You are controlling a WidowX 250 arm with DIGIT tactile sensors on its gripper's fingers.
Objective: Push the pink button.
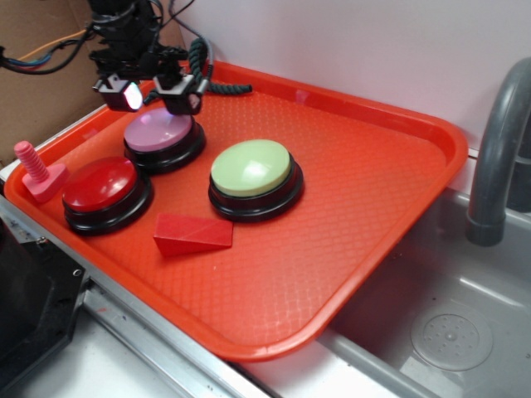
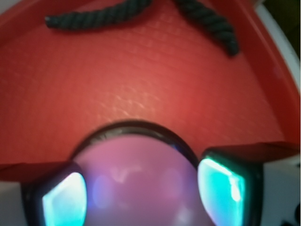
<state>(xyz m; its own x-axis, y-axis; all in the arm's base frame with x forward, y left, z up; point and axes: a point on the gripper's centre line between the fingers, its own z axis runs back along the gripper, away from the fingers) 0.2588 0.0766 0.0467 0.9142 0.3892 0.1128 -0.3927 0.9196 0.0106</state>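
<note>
pink button point(image 1: 163, 133): back-left on tray, right under my gripper point(image 1: 149, 94)
gripper: I see jaws spread apart, one pad point(image 2: 64, 200) over each side of the cap; contact unclear
tray point(image 1: 390, 174): orange, on counter beside sink point(image 1: 465, 323) and faucet point(image 1: 496, 157)
on tray: red button point(image 1: 104, 189), green button point(image 1: 251, 172), red wedge point(image 1: 192, 235), pink bolt point(image 1: 37, 172), dark rope point(image 2: 101, 17)
</note>
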